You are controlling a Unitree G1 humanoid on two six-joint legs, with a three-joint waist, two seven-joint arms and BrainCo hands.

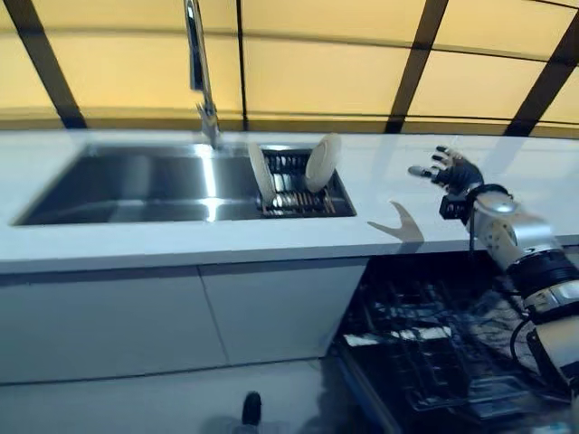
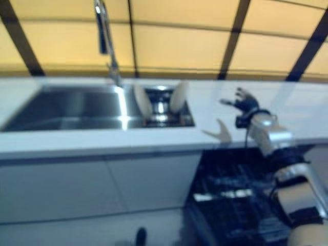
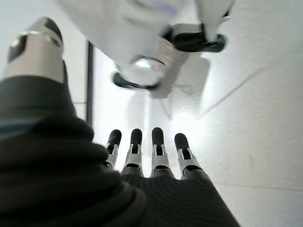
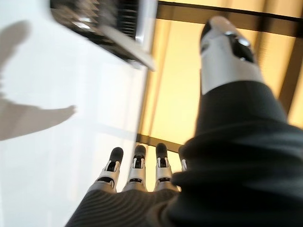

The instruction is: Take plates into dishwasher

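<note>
**Right robot hand over the desk, plates waiting in the sink rack**

I have the right robot hand [image 1: 455, 171] raised above the white desk [image 1: 136, 244], fingers spread and straight, holding nothing. My right wrist view confirms it: fingers extended, only bare desk, the corner of the sink rack and the yellow wall panels past them. The left robot hand [image 3: 151, 156] shows only in its own wrist view, fingers straight, empty, pointing down toward the floor.

Two white plates stand on edge in the dish rack [image 1: 298, 194] at the right end of the steel sink [image 1: 136, 185]: the left plate [image 1: 261, 172] leans one way, the right plate [image 1: 322, 163] leans the other. Both lie to the left of my right robot hand, well apart from it, and lower, upright in the rack. The open dishwasher [image 1: 425, 353] sits below the desk, with its dark rack pulled out beneath my right arm.

I judge the plates stiff, smooth, probably wet and slippery, and breakable if knocked against the steel. I would pinch the upper rim of the nearer, right plate, thumb on one face and fingers on the other, then lift it straight up clear of the rack tines.
</note>
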